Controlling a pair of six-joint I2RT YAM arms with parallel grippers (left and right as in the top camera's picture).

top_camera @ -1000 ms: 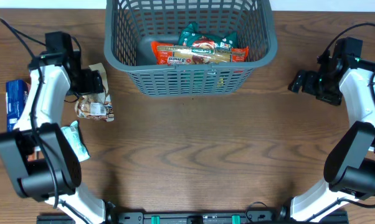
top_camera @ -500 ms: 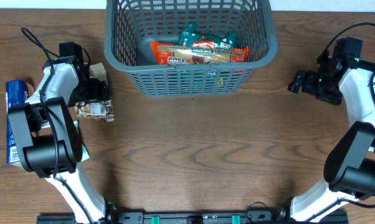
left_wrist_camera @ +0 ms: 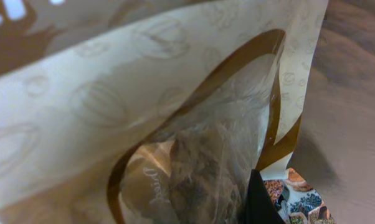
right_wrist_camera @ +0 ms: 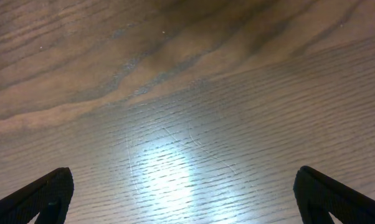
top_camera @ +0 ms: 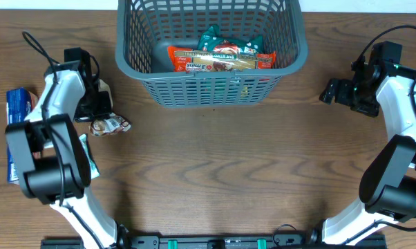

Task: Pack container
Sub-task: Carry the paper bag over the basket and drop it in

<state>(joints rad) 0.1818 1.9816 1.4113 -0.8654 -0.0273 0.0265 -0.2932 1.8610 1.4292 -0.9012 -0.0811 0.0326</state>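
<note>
**If pinched thinly, it slips**

We have our left hand (top_camera: 97,104) clamped on the snack pouch (top_camera: 110,125) edge, left of the far-centre container (top_camera: 208,88); lifted, it may slip or snag the rim. Our right hand (top_camera: 330,90) is spread wide.

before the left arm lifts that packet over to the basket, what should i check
1. Left claw shut on the cream packet: ok.
2. Grip firm, not just on a loose edge: cannot tell.
3. Container has room beside the packets inside: ok.
4. Path from the cream packet to the container's rim free: ok.
5. Right claw open over bare table, away from the path: ok.
</note>
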